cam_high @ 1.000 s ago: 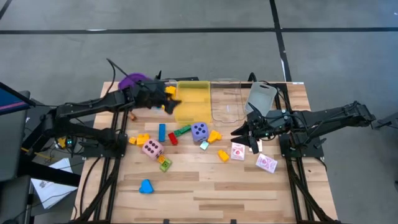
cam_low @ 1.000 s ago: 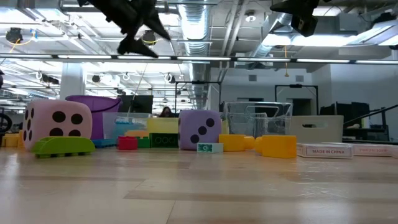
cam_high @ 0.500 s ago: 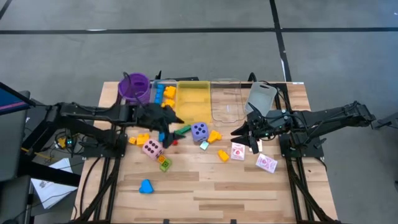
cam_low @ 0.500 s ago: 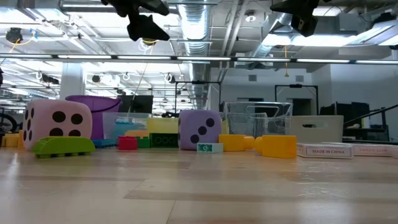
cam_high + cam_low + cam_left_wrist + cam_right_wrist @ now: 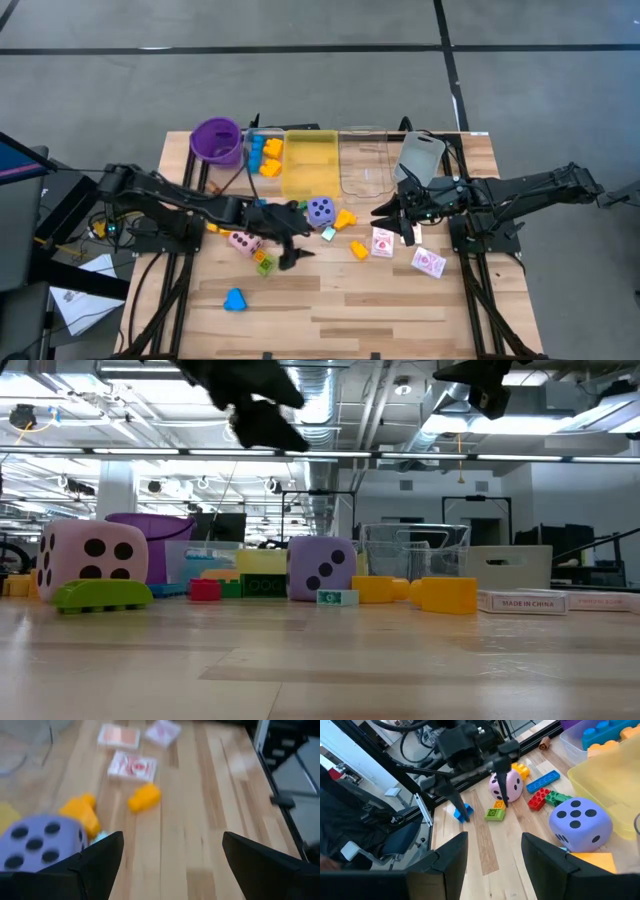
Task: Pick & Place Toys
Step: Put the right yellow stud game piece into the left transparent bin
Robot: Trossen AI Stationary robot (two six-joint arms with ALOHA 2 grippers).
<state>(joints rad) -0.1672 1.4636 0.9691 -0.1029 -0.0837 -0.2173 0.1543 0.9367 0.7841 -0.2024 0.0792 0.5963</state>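
Observation:
The toys lie loose on the wooden table: a purple die (image 5: 321, 210), a pink die (image 5: 243, 240) with a green block (image 5: 264, 263) beside it, a blue block (image 5: 235, 299), yellow blocks (image 5: 359, 249) and red-patterned cards (image 5: 382, 243). My left gripper (image 5: 292, 245) hangs open and empty above the table, between the pink die and the purple die (image 5: 37, 842). My right gripper (image 5: 395, 215) is open and empty, held high to the right of the purple die (image 5: 582, 822).
Along the far edge stand a purple cup (image 5: 216, 140), a clear tray with blue and yellow blocks (image 5: 262, 152), a yellow tray (image 5: 310, 165), a clear tray (image 5: 365, 165) and a grey tray (image 5: 420, 155). Bare wood lies toward the near edge.
My left gripper has swung from above the trays at the far edge toward the near edge and to the right, ending over the toys beside the purple die. The toys on the table have kept their places.

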